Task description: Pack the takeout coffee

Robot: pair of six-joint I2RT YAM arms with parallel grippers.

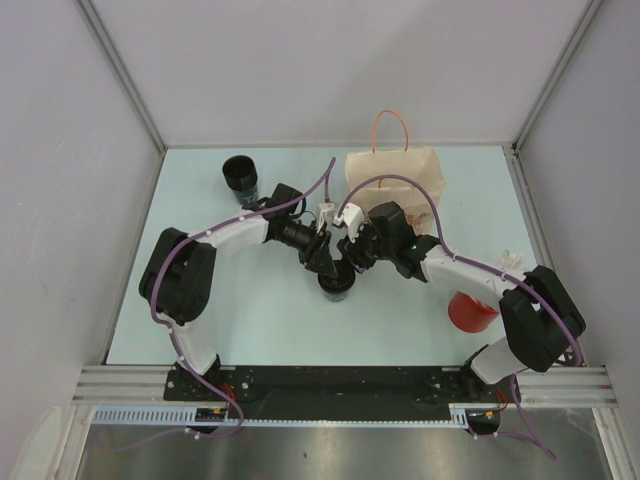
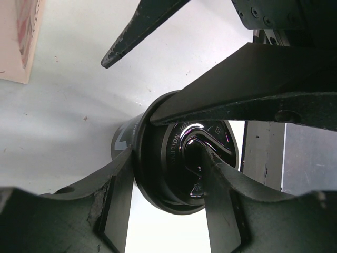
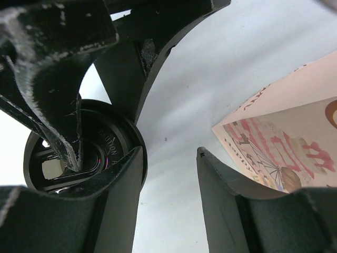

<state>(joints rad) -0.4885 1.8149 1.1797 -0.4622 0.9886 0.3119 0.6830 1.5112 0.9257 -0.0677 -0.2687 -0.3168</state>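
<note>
The takeout coffee is a black cup (image 1: 337, 287) with a glossy black lid (image 2: 176, 138), standing mid-table. My left gripper (image 1: 325, 262) comes at it from the left. One finger (image 2: 118, 190) lies against the outside of the lid's rim and the other fingertip (image 2: 210, 168) sits in the lid's middle recess, pinching that part of the lid (image 3: 113, 139). My right gripper (image 3: 168, 153) is open. Its left finger (image 3: 124, 179) overlaps the lid's edge, and only bare table shows between its fingers. The brown paper bag (image 1: 395, 180) with orange handles stands just behind.
A second black cup (image 1: 240, 175) without a lid stands at the back left. A red cup (image 1: 470, 312) sits beside the right arm at the front right. The bag's printed side (image 3: 284, 153) is close to my right gripper's right finger.
</note>
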